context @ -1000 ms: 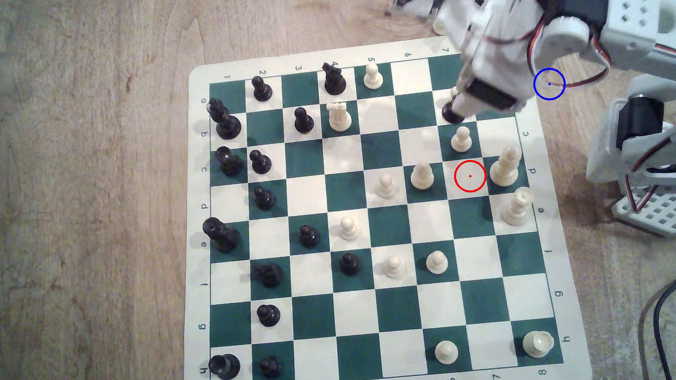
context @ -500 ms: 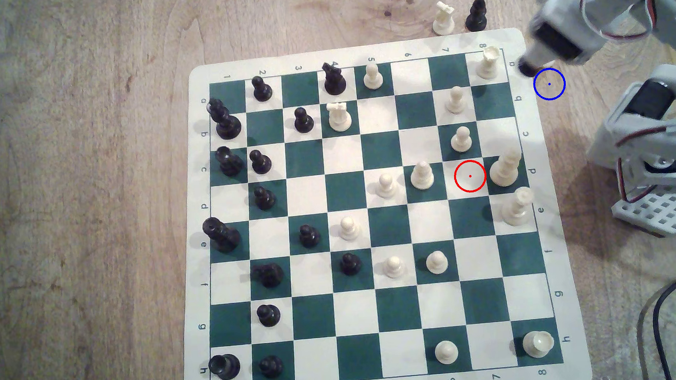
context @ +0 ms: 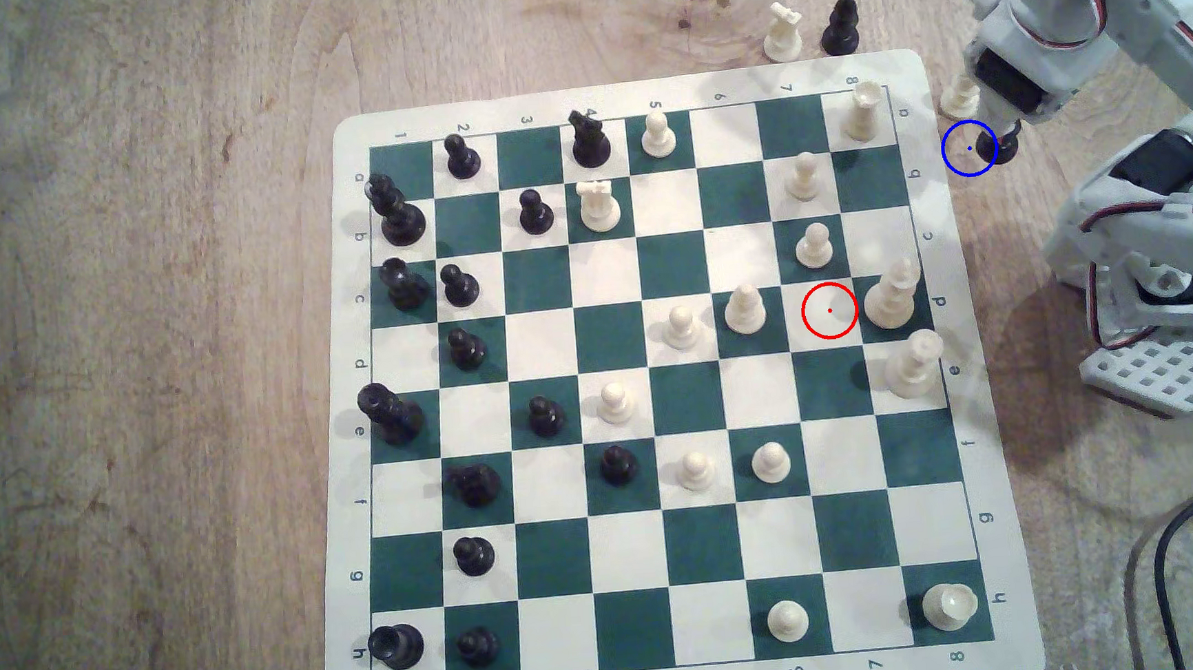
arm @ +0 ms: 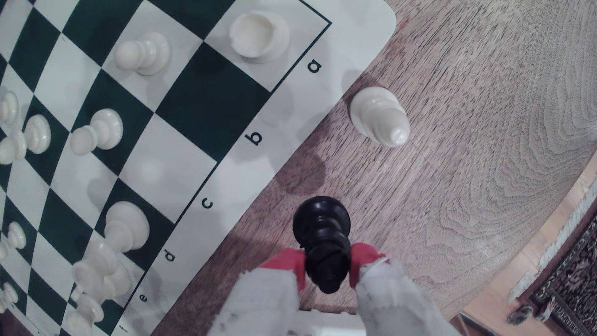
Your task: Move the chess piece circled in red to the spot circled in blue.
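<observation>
Fingers (arm: 292, 268) clamped on black bishop (arm: 323, 239), beside blue ring (context: 969, 148)

A glossy black chess piece (arm: 323, 240) is being gripped between red-tipped white fingers (arm: 292, 265). The board (context: 921, 243) is being shown in dark green and cream checks, with a cream border. The table (context: 150, 348) is being seen as light-brown wood grain. A thin blue ring (context: 945, 156) and a red ring (context: 807, 323) are being displayed.
</observation>
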Robot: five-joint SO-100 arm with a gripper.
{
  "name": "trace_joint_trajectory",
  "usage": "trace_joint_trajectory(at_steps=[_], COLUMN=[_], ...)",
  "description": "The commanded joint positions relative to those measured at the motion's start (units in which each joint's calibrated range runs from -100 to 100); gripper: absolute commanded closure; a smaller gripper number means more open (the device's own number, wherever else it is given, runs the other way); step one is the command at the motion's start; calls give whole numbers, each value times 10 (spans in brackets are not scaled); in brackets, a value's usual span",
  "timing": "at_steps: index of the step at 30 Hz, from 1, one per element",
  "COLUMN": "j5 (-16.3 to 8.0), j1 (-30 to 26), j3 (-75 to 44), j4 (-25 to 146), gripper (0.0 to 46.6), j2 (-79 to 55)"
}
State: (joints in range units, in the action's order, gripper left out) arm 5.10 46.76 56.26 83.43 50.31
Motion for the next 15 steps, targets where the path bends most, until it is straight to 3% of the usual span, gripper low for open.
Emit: trace_joint_trajectory(at_steps=[1,15], j5=[9,12], j1=[14,16], j3=[11,58], j4=[-56,-152], gripper=[457,457], j2=[-27,-67])
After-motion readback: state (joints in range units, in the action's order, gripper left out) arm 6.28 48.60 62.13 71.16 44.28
